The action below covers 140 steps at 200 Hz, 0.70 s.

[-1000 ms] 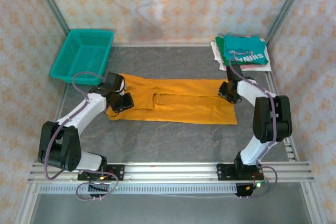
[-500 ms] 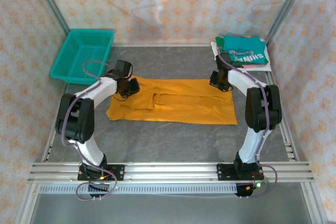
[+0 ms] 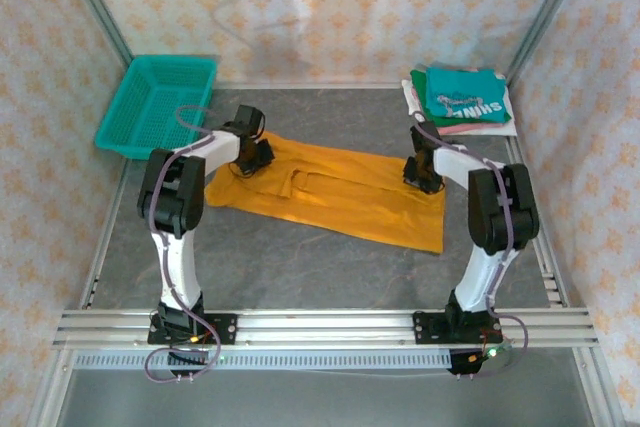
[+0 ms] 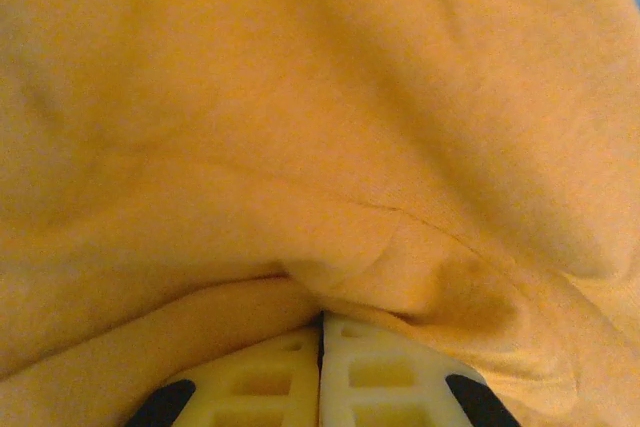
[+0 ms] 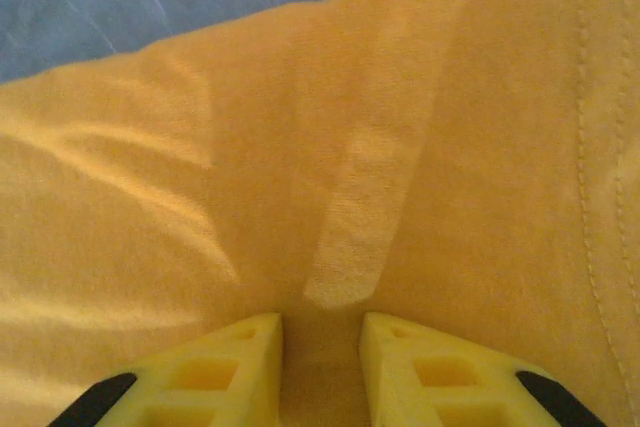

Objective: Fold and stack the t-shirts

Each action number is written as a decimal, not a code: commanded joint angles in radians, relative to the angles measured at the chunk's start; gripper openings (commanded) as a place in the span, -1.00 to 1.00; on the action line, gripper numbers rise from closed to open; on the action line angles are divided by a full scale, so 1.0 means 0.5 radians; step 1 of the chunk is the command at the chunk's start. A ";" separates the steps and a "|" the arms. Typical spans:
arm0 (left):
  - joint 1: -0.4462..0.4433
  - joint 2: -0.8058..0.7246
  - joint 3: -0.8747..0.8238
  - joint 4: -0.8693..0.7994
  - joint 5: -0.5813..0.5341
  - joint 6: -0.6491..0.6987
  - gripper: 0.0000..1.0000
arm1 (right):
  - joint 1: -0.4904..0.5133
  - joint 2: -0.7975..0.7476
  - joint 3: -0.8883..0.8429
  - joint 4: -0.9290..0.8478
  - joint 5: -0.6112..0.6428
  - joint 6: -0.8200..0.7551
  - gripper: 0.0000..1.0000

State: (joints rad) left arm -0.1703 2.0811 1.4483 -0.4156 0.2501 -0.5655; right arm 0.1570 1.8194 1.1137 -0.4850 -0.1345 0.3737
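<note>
So the left pincer (image 4: 321, 332) is squeezed fully together on a bunched fold of the mustard-orange t-shirt (image 3: 340, 197), up at its far left corner. The right pincer (image 5: 320, 337) has a narrow gap between its fingers, and that gap is stuffed with the same orange cloth, but it's not yet pinching the shirt's right end. The shirt lies spread out and a bit skewed across the middle of the desk (image 3: 300, 267). The folded teal shirt (image 3: 462, 97) tops a stack in the far right corner, apart from it.
</note>
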 commanded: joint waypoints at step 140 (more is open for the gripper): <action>0.000 0.118 0.759 -0.230 -0.040 0.074 -0.83 | 0.696 -0.843 -0.503 0.202 -0.075 0.667 -0.31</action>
State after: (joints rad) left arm -0.1902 2.3230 2.0022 -0.6098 0.2943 -0.4747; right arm 0.5148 1.3972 0.7368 -0.4110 -0.2382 0.7589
